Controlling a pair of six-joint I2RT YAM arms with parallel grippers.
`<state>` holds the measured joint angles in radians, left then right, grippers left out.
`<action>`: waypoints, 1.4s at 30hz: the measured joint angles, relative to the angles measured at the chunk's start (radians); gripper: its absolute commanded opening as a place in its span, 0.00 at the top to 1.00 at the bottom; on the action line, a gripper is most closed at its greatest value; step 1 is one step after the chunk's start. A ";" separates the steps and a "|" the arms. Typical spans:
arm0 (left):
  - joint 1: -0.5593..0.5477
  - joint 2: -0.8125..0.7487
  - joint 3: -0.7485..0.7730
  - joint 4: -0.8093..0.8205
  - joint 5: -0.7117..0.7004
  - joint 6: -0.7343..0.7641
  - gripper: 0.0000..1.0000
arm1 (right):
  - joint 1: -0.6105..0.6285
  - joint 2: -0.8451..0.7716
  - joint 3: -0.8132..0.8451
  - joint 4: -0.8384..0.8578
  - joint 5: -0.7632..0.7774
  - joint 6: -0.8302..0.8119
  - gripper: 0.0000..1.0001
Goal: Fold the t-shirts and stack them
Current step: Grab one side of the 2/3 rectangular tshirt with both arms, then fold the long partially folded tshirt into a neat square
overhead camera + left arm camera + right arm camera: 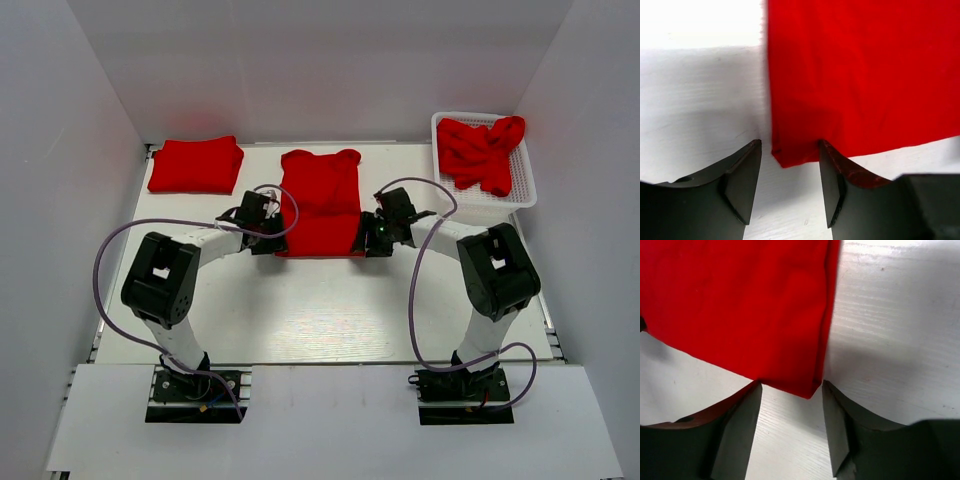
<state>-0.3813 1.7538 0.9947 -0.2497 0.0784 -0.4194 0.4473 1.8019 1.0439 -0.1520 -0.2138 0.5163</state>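
Looking down from overhead, the middle shirt (320, 200) lies flat and lengthwise on the table (320, 320), sleeves already tucked in, collar at the far end. The left gripper (268, 240) and right gripper (372, 240) sit at its two near corners. The step looks like taking the hem and carrying it toward the collar. To do it well, both claws should grip the same amount of cloth and lift together, or the fold will skew. A folded shirt (195, 165) rests at the far left, well apart. Crumpled shirts (482, 150) wait in the basket (526, 196) at the far right. Nothing lies on the path of the fold, though the purple cables (420, 290) loop close to the arms.

From the left wrist, the claw's jaws stand apart. The shirt's corner (785, 159) pokes into the gap, and its hem runs behind the inner finger (832, 180). It needs to reach deeper, or it will catch only the tip.

From the right wrist, the claw is likewise spread. The corner (807, 389) sits just by the outer finger (835, 425), off-centre, so a pinch there could slip. Bare table shows between the fingers.
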 measured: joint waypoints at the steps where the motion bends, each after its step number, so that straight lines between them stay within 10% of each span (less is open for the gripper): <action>1: -0.002 0.001 -0.003 0.012 0.005 0.000 0.43 | 0.000 0.000 -0.002 0.001 -0.003 0.002 0.45; 4: -0.010 0.001 -0.026 0.059 0.023 -0.006 0.55 | 0.002 0.000 -0.018 0.015 -0.021 0.013 0.55; 9: -0.023 0.000 -0.060 0.109 0.038 -0.031 1.00 | 0.006 -0.005 -0.074 0.066 -0.042 0.034 1.00; 30: -0.153 -0.768 -0.386 -0.188 0.193 -0.158 1.00 | 0.092 -0.801 -0.482 -0.142 -0.071 0.050 1.00; 42: -0.144 -0.652 -0.121 -0.293 -0.013 -0.230 1.00 | 0.090 -0.643 -0.175 -0.234 0.054 0.028 1.00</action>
<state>-0.5251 1.1015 0.8742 -0.5426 0.0650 -0.6495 0.5369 1.1587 0.8688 -0.3859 -0.1596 0.5446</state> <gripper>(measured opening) 0.025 0.012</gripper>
